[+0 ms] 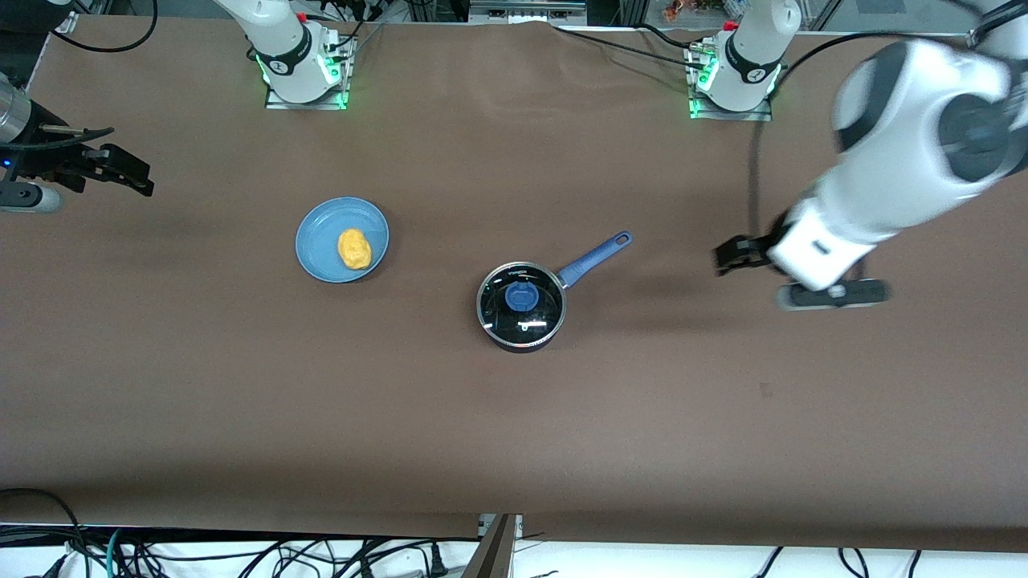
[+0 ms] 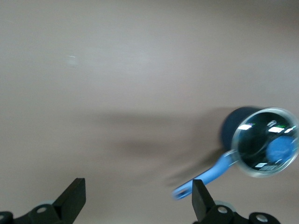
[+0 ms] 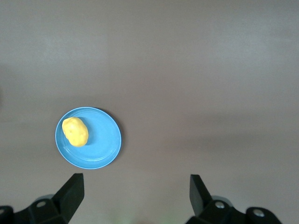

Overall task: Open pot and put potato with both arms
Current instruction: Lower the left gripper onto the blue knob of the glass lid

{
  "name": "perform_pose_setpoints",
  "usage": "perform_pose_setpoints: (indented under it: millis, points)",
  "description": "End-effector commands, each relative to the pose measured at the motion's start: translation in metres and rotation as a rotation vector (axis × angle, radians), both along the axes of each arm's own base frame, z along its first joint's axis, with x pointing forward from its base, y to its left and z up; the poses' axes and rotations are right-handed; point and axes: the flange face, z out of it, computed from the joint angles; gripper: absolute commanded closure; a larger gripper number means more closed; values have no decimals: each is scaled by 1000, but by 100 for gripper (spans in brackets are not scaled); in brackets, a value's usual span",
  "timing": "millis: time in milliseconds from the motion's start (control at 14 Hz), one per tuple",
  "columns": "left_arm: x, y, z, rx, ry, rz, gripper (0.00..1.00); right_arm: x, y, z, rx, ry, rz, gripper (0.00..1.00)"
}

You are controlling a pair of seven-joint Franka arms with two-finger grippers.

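Observation:
The black pot (image 1: 522, 308) stands mid-table with its glass lid and blue knob (image 1: 522, 297) on it. Its blue handle (image 1: 598, 254) points toward the left arm's end. The yellow potato (image 1: 354, 248) lies on a light-blue plate (image 1: 321, 233) toward the right arm's end. My left gripper (image 1: 732, 255) is open and empty, up over the table off the handle's tip. The left wrist view shows the pot (image 2: 252, 140), the handle (image 2: 208, 176) and the left gripper (image 2: 138, 200). My right gripper (image 1: 127, 170) is open and empty over the right arm's end of the table. The right wrist view shows the potato (image 3: 75, 131), the plate (image 3: 100, 140) and the right gripper (image 3: 135, 193).
The brown table (image 1: 514, 417) carries only the pot and the plate. The two arm bases (image 1: 301, 68) (image 1: 735, 76) stand along the edge farthest from the front camera. Cables hang below the table's near edge.

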Motion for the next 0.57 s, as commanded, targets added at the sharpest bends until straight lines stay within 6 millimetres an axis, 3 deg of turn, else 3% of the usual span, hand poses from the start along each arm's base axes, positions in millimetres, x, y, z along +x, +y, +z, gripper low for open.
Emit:
perform_pose_setpoints:
  millis: [0, 214, 500]
  points:
    - [0, -89, -57, -41, -23, 90, 0, -2, 0, 5, 15, 3, -9, 0]
    - [-9, -174, -100, -27, -78, 140, 0, -2, 0, 5, 15, 3, -12, 0]
    - [-15, -244, -138, 6, -109, 195, 0, -3, 2, 5, 15, 4, -14, 0]
